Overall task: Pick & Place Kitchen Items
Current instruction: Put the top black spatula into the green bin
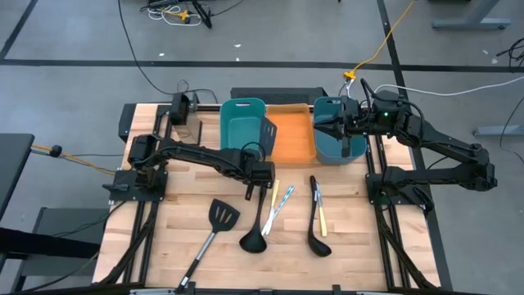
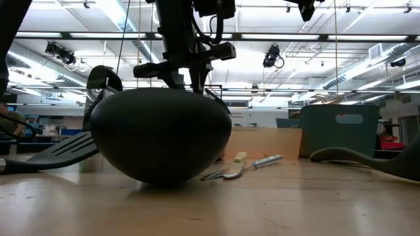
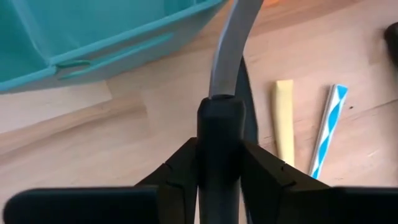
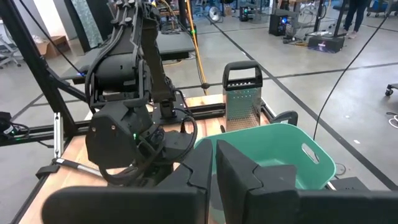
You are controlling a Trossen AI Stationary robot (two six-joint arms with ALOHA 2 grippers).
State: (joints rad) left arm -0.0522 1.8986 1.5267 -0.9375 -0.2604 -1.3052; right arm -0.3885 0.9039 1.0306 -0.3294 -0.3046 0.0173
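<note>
The left gripper [image 3: 219, 171] has its jaws clamped on a second spatula's handle; being light, stiff and top-heavy, it may pivot. The right gripper [image 1: 334, 123] is clenched, at upper right.

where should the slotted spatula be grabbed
Grip the slotted spatula on its long thin handle, about midway, coming straight down from above. It lies flat and alone on the table, so fingers can straddle the narrow shaft crosswise; the wide slotted head offers no such hold.
</note>
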